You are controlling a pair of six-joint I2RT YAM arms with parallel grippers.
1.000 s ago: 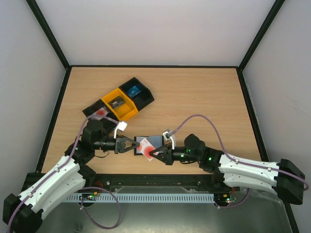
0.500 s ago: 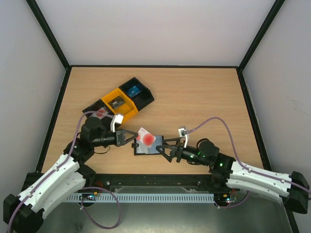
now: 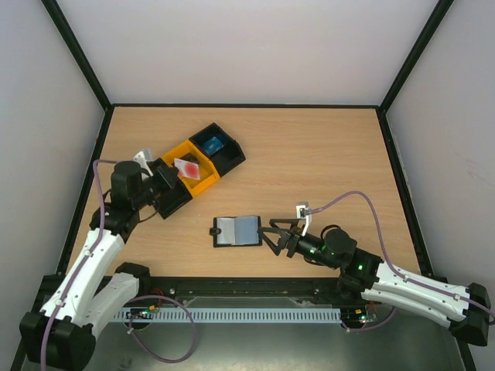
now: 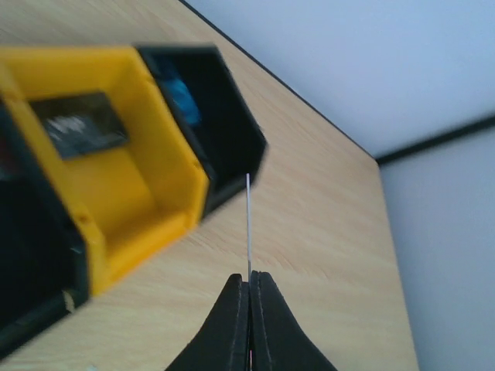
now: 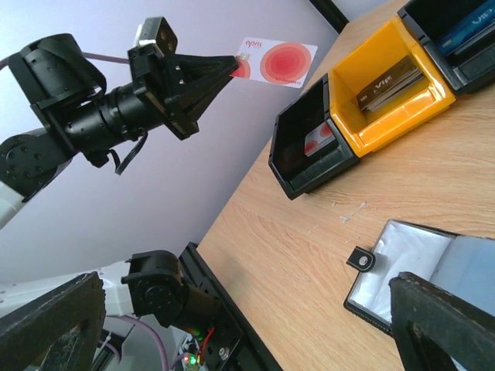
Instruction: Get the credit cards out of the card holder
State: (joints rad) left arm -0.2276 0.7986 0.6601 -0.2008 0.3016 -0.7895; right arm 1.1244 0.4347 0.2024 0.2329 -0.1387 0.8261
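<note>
The card holder (image 3: 237,230) lies open and flat on the table, its grey-blue panel up and its side tab (image 5: 360,259) at the left. My left gripper (image 3: 175,173) is shut on a white credit card with red circles (image 3: 188,167) and holds it above the yellow bin (image 3: 199,176). In the left wrist view that card (image 4: 248,224) shows edge-on as a thin line rising from the shut gripper (image 4: 249,282). My right gripper (image 3: 272,232) stands open and holds nothing, just right of the holder (image 5: 421,267). The right wrist view shows the held card (image 5: 280,62).
Three bins stand in a row at the back left. The near black bin (image 5: 309,151) holds a red card, the yellow bin (image 5: 387,89) a dark card, and the far black bin (image 3: 217,144) a blue card. Black rails edge the table.
The left gripper has taken the red-and-white card from the right gripper and carried it up and left over the bins. The right gripper has opened, let go of the card and backed off right.
</note>
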